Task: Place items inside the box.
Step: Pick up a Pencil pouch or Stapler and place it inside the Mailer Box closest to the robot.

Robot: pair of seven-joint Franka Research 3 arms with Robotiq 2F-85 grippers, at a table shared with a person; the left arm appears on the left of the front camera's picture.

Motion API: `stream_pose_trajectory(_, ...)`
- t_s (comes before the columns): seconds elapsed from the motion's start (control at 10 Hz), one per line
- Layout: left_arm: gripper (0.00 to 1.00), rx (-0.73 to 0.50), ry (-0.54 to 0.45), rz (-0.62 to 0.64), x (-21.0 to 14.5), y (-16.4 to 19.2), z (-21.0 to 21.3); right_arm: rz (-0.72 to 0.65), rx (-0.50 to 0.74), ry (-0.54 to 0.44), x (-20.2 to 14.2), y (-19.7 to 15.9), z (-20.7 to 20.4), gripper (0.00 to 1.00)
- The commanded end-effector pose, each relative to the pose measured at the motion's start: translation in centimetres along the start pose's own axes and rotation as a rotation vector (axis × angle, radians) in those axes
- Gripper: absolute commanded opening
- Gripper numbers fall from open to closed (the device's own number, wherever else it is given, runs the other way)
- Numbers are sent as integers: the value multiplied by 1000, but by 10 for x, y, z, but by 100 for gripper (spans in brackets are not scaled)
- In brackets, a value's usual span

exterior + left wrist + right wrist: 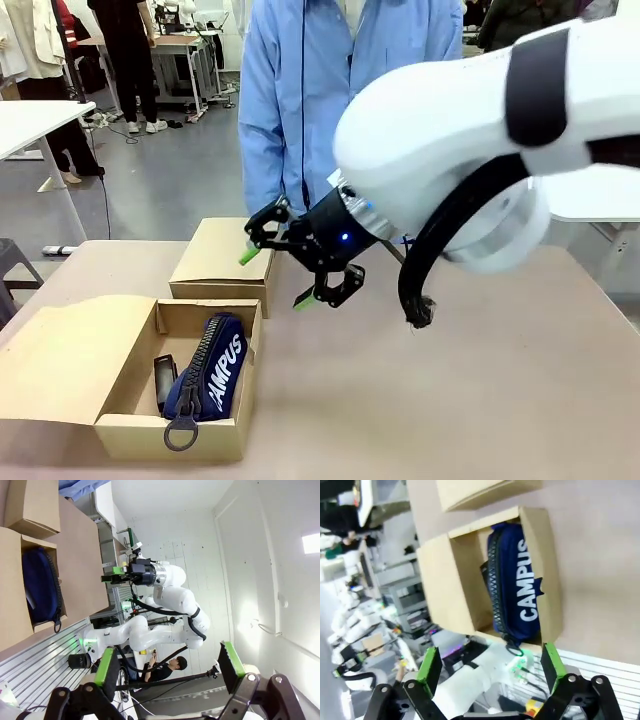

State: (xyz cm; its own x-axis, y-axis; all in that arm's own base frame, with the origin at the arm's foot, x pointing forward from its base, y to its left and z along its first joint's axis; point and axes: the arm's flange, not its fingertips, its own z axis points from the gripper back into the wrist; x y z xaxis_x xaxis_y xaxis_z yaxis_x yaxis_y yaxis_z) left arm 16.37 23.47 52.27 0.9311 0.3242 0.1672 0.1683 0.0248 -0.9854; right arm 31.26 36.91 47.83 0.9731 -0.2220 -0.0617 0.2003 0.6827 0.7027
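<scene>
The open cardboard box point(170, 435) stands at the table's front left, its flap folded out to the left. Inside lies the navy zip pouch point(215, 365) with white lettering, and a small black item point(163, 378) rests beside it. My right gripper point(277, 278) hovers open and holds nothing, above the table just right of the box's far corner. Its wrist view looks down on the box point(450, 580) and the pouch point(515, 580) beyond the right gripper point(491, 664). My left gripper point(169, 664) is open and holds nothing, pointing away from the table; the box point(10, 580) lies off to its side.
A second, closed cardboard box point(220, 260) sits just behind the open one. A person in a light blue shirt point(340, 80) stands at the far edge. The right arm's bulky white body point(480, 130) hangs over the table's right half.
</scene>
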Motion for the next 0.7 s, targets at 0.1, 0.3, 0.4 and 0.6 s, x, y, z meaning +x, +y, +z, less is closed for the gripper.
stream_pose_trajectory(0.1, 100, -13, -4, -14, 0, -2, 0, -142, 277, 89, 48, -78, 132, 100)
stream_pose_trajectory(0.3, 100, -13, -4, -14, 0, -2, 0, -176, 403, 182, 53, -155, 210, 100)
stream_pose_trajectory(0.4, 100, -13, -4, -14, 0, -2, 0, -123, 498, 206, 51, -197, 241, 100)
stream_pose_trajectory(0.6, 100, -13, -4, -14, 0, -2, 0, -15, 675, 150, 43, -290, 279, 100)
